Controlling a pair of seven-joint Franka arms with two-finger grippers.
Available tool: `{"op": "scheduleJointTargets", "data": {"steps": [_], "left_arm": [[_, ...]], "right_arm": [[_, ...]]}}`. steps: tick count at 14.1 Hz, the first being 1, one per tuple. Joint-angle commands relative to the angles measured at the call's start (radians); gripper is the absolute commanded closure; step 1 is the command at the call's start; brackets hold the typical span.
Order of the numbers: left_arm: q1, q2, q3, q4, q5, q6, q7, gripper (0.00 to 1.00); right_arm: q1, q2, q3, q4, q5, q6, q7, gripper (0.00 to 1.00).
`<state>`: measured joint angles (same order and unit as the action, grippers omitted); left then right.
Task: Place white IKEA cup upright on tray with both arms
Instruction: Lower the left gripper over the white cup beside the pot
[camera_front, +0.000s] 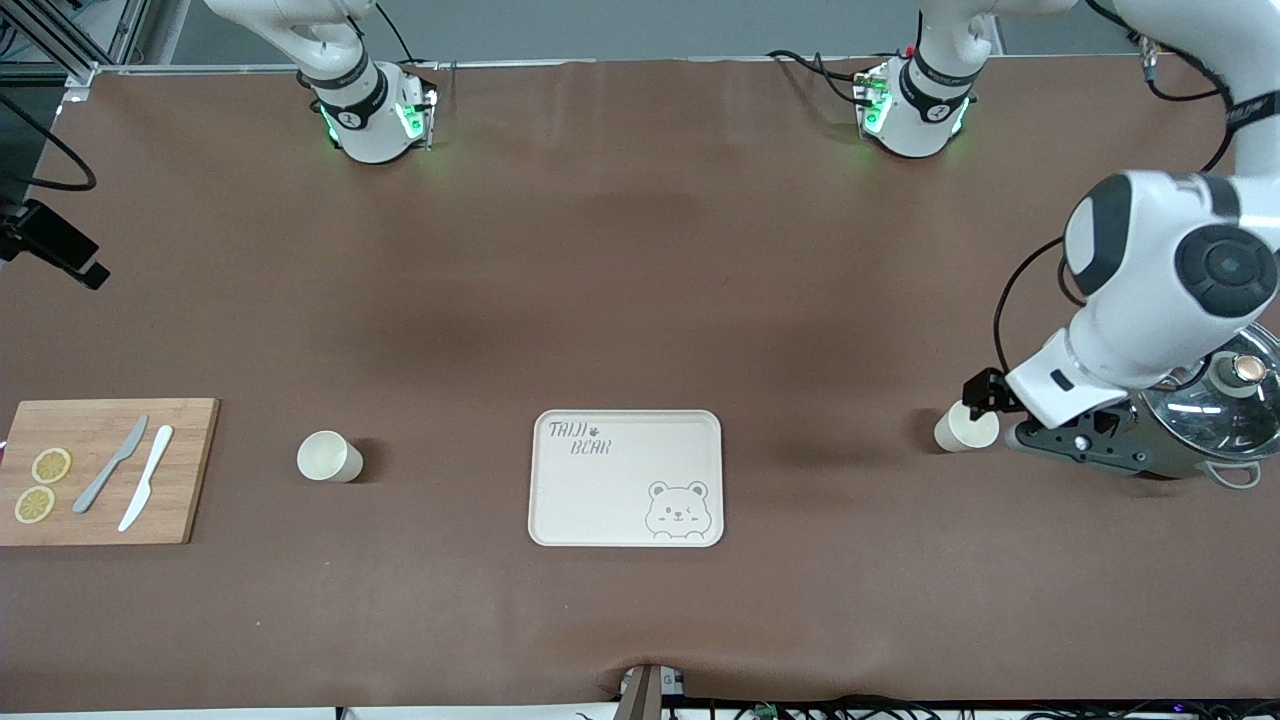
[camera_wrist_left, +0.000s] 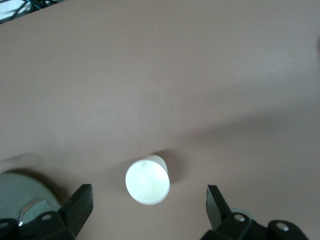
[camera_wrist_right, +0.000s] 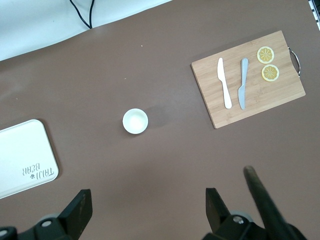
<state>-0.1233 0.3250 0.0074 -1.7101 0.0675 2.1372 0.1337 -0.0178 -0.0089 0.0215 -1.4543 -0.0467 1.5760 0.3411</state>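
A cream tray (camera_front: 625, 478) with "TAIJI BEAR" lettering lies mid-table; its corner shows in the right wrist view (camera_wrist_right: 25, 157). One white cup (camera_front: 966, 428) stands upright toward the left arm's end. My left gripper (camera_front: 985, 405) is still moving high over it, open, and the cup (camera_wrist_left: 147, 181) shows between the spread fingers (camera_wrist_left: 80, 202), untouched. A second white cup (camera_front: 328, 456) stands upright toward the right arm's end, and also shows in the right wrist view (camera_wrist_right: 135, 121). My right gripper (camera_wrist_right: 147, 207) is open and empty, high over the table, at the left edge of the front view.
A steel pot with a glass lid (camera_front: 1215, 410) stands right beside the left gripper's cup. A bamboo cutting board (camera_front: 105, 470) with two knives and lemon slices lies at the right arm's end. My black right gripper (camera_front: 50, 250) juts over that table edge.
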Motion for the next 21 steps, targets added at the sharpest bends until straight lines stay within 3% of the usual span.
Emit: {"op": "scheduleJointTargets", "data": {"steps": [1,8,12,14,18,21], "left_arm": [[0.027,0.046,-0.006,-0.081,0.020,0.148,0.023,0.00],[0.077,0.153,-0.009,-0.147,0.014,0.339,0.029,0.00],[0.135,0.151,-0.017,-0.203,0.008,0.385,0.102,0.00],[0.206,0.141,-0.061,-0.220,0.008,0.386,0.144,0.00],[0.394,0.134,-0.222,-0.232,0.008,0.385,0.187,0.00],[0.404,0.126,-0.237,-0.238,0.008,0.385,0.187,0.00]], "right_arm": [[-0.011,0.012,0.006,0.028,0.018,-0.016,0.006,0.00],[-0.007,0.012,0.006,0.028,0.010,-0.014,0.004,0.00],[-0.004,0.015,0.008,0.026,0.010,-0.016,0.006,0.00],[-0.004,0.015,0.008,0.026,0.010,-0.016,0.006,0.00],[-0.011,0.018,0.008,0.025,0.019,-0.017,-0.005,0.00],[-0.014,0.023,0.008,0.023,0.022,-0.017,-0.004,0.00]]}}
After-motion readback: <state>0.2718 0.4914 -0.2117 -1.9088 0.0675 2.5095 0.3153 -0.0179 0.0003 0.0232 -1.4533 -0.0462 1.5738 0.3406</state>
